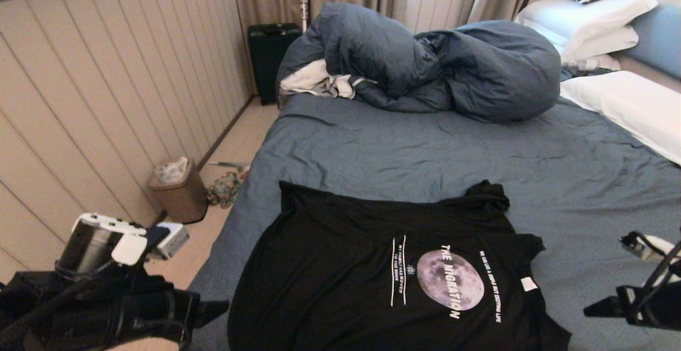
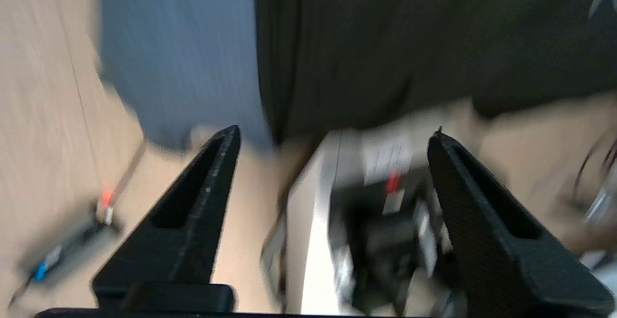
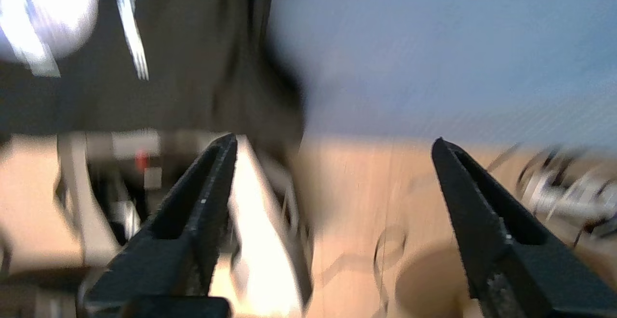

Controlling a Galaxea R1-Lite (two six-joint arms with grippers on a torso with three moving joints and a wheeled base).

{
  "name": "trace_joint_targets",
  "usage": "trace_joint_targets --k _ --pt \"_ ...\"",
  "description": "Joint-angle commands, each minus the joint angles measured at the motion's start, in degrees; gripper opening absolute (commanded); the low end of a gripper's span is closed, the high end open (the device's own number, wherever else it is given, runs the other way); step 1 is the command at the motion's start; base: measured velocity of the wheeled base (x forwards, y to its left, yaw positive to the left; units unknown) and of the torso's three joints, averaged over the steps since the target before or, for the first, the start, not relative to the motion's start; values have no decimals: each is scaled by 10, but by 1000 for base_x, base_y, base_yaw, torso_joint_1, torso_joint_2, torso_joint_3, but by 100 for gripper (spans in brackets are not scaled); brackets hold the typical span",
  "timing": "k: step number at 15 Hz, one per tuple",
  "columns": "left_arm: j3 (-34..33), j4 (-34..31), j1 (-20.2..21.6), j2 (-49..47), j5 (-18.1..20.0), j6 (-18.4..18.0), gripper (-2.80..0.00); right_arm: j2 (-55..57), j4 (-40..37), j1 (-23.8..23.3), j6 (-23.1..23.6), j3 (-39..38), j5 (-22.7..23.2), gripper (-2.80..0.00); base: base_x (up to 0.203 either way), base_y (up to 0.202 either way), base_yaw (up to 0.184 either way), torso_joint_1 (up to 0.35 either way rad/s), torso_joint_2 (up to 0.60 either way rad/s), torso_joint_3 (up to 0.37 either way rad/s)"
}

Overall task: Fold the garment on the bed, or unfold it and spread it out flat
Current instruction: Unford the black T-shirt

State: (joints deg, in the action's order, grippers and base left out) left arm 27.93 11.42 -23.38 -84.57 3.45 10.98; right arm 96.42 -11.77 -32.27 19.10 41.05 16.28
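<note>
The garment [image 1: 372, 271], a black T-shirt with a grey moon print [image 1: 450, 279] and a white neck tag [image 1: 529, 284], lies spread on the near part of the bed [image 1: 425, 149]. Its collar points right, and the far sleeve [image 1: 487, 194] is bunched. My left gripper [image 1: 213, 308] hangs off the shirt's left edge, beside the bed. In the left wrist view the left gripper [image 2: 335, 132] is open and empty, with the shirt [image 2: 385, 43] beyond it. My right gripper [image 1: 596, 308] hangs off the collar side. In the right wrist view the right gripper [image 3: 333, 138] is open and empty, near the shirt [image 3: 193, 67].
A bulky slate-blue duvet [image 1: 436, 64] and a white-grey cloth [image 1: 319, 80] are heaped at the far side of the bed. White pillows [image 1: 628, 101] lie at the right. On the floor to the left stand a brown bin [image 1: 178, 189] and a dark suitcase [image 1: 271, 58].
</note>
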Motion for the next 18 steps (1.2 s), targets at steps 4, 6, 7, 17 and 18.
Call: trace_joint_targets --k 4,6,7,17,18 --pt "194 -87 28 -55 12 19 -280 -5 3 36 -118 159 6 -280 0 0 0 0 0 0" --pt "268 -95 30 -132 14 24 -280 39 3 91 -188 235 5 -280 0 0 0 0 0 0" --pt "319 -96 31 -180 14 25 -280 68 4 113 -238 279 3 -280 0 0 0 0 0 0" --pt "782 -101 36 -571 -18 41 -280 269 20 193 -384 498 -68 -280 0 0 0 0 0 0" --pt "794 -100 36 -581 -21 40 -280 285 20 202 -384 513 -86 -280 0 0 0 0 0 0"
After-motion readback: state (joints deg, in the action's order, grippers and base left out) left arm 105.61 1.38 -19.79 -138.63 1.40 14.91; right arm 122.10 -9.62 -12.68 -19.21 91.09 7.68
